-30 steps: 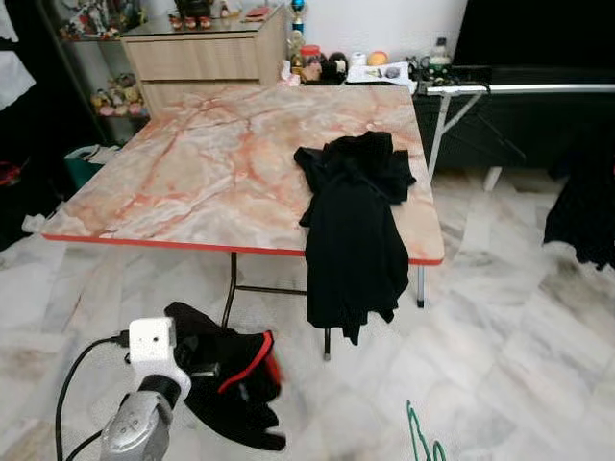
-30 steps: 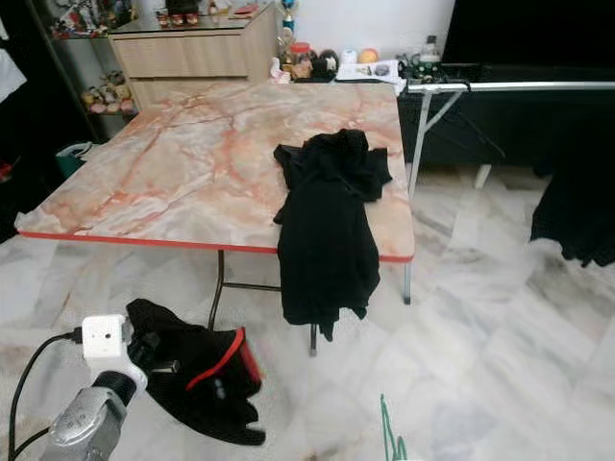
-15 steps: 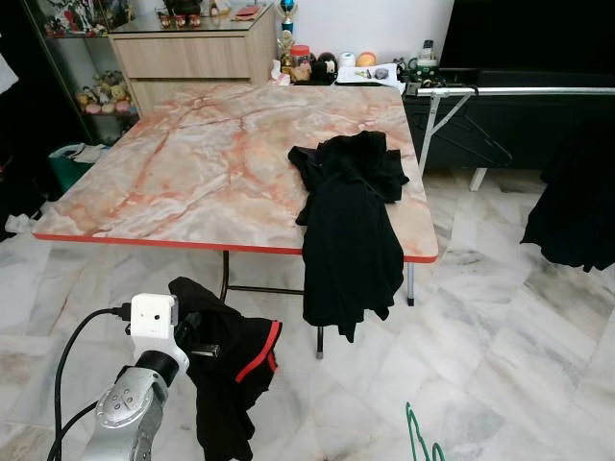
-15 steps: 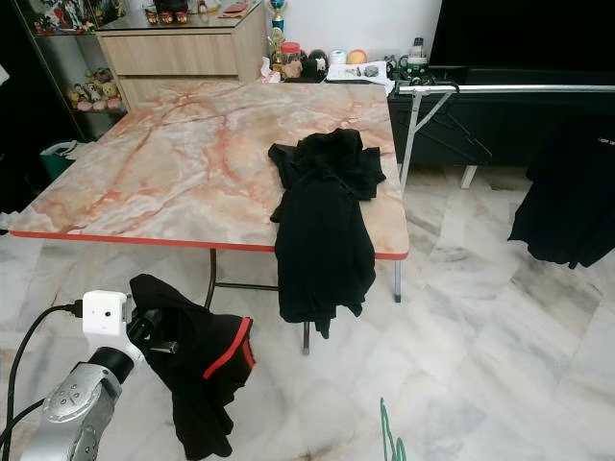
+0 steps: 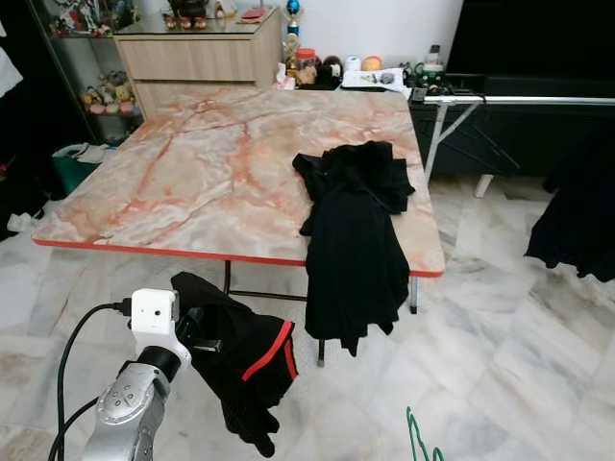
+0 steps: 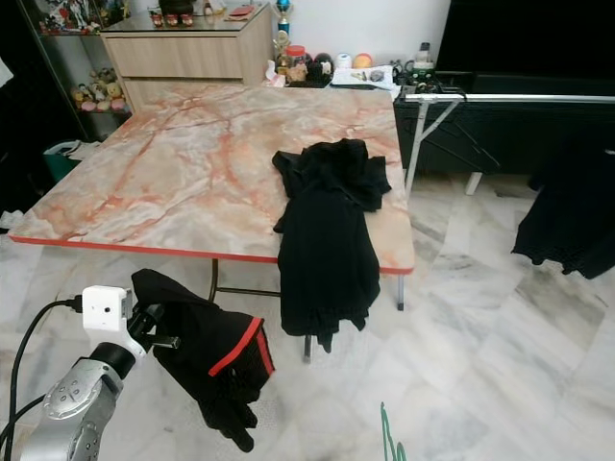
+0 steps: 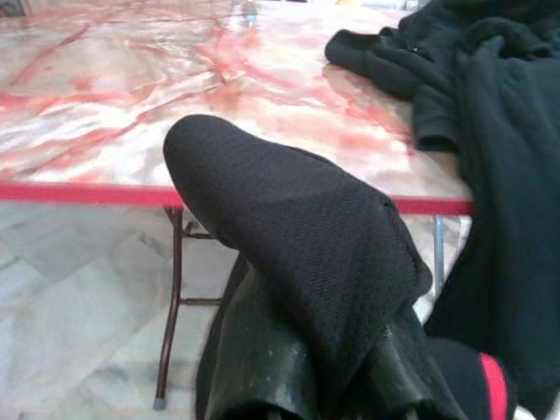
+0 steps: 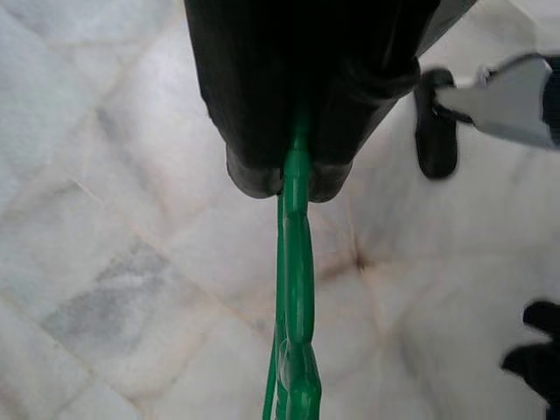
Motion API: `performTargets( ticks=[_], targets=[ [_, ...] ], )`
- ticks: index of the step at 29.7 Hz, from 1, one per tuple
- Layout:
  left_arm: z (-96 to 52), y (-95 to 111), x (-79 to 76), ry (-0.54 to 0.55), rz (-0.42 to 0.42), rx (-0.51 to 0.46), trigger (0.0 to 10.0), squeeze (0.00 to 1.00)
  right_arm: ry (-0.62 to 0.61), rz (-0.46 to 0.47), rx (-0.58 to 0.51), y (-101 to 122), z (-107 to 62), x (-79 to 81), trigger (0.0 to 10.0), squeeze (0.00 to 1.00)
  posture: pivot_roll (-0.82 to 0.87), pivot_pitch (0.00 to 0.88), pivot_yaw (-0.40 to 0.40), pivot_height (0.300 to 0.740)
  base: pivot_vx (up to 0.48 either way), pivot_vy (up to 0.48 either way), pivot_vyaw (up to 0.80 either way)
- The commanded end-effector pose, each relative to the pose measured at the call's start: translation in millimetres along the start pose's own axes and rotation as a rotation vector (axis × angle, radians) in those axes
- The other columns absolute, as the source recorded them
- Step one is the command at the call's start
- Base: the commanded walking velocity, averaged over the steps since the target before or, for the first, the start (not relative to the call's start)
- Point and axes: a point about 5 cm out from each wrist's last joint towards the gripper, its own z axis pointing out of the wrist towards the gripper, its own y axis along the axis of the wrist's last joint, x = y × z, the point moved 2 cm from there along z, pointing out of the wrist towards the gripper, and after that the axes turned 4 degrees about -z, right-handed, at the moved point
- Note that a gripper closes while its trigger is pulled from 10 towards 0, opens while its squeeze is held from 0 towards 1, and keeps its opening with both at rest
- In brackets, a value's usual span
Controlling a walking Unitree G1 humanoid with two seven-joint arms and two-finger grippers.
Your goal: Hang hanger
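My left gripper (image 5: 205, 338) is low in front of the table, shut on a black garment with red trim (image 5: 252, 363) that hangs off its fingers above the floor. In the left wrist view the same garment (image 7: 297, 236) drapes over the fingers and partly hides them. My right gripper (image 8: 295, 175) is shut on a green hanger (image 8: 296, 297), which points down toward the marble floor. The hanger's tip (image 5: 419, 444) shows at the bottom edge of the head views. A silver clothes rail (image 5: 524, 99) runs along the back right.
A marble-topped folding table (image 5: 183, 163) with a red edge stands ahead, and a second black garment (image 5: 354, 235) hangs over its right front edge. Another dark garment (image 5: 579, 216) hangs at far right. A wooden cabinet (image 5: 197, 56) stands behind the table. Open marble floor (image 5: 519, 365) lies to the right.
The black garment in my left gripper swung out to the right, hung straight, and now swings out to the right again. The head camera shifted slightly. The green hanger stays at the bottom edge.
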Motion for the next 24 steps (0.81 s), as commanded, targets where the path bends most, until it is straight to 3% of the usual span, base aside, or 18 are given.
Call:
performTargets(
  ticks=[1, 7, 14, 16, 17, 19, 22, 23, 24],
  targets=[
    [4.5, 10, -6.7, -0.029, -0.007, -0.045, 10.0, 0.0, -0.011, 0.001, 0.024, -7, -1.6, -3.7, 10.0, 0.0, 0.08, 0.057, 0.061, 0.74, 0.48, 0.0, 0.0],
    [5.6, 13, -7.3, -0.035, -0.006, -0.051, 10.0, 0.0, -0.014, 0.003, 0.024, -6, -1.2, -3.2, 10.0, 0.0, 0.08, 0.057, 0.062, 0.74, 0.48, 0.0, 0.0],
    [17.3, 36, -7.7, -0.058, 0.014, -0.115, 10.0, 0.0, -0.019, 0.002, 0.024, -6, -1.2, -4.7, 10.0, 0.0, 0.08, 0.055, 0.062, 0.74, 0.48, 0.0, 0.0],
    [23.4, 48, -8.4, -0.067, 0.023, -0.147, 10.0, 0.0, -0.019, 0.002, 0.024, -6, -1.1, -4.9, 10.0, 0.0, 0.08, 0.052, 0.059, 0.74, 0.48, 0.0, 0.0],
    [33.9, 70, -9.7, -0.085, 0.032, -0.208, 10.0, 0.0, -0.018, 0.001, 0.023, -5, -0.8, -4.9, 10.0, 0.0, 0.08, 0.051, 0.058, 0.74, 0.48, 0.0, 0.0],
    [36.0, 74, -9.9, -0.089, 0.032, -0.221, 10.0, 0.0, -0.018, 0.001, 0.023, -5, -0.8, -4.8, 10.0, 0.0, 0.08, 0.051, 0.058, 0.74, 0.48, 0.0, 0.0],
    [50.0, 110, -14.5, -0.131, 0.061, -0.304, 10.0, 0.0, -0.019, 0.003, 0.02, -4, -0.5, -4.7, 10.0, 0.0, 0.08, 0.048, 0.059, 0.74, 0.48, 0.0, 0.0],
    [57.7, 130, -17.7, -0.152, 0.07, -0.358, 10.0, 0.0, -0.02, 0.004, 0.02, -3, -0.4, -4.4, 10.0, 0.0, 0.09, 0.041, 0.065, 0.74, 0.48, 0.0, 0.0],
    [57.7, 130, -17.7, -0.152, 0.07, -0.358, 10.0, 0.0, -0.02, 0.004, 0.02, -3, -0.4, -4.4, 10.0, 0.0, 0.09, 0.041, 0.065, 0.74, 0.48, 0.0, 0.0]
  ],
)
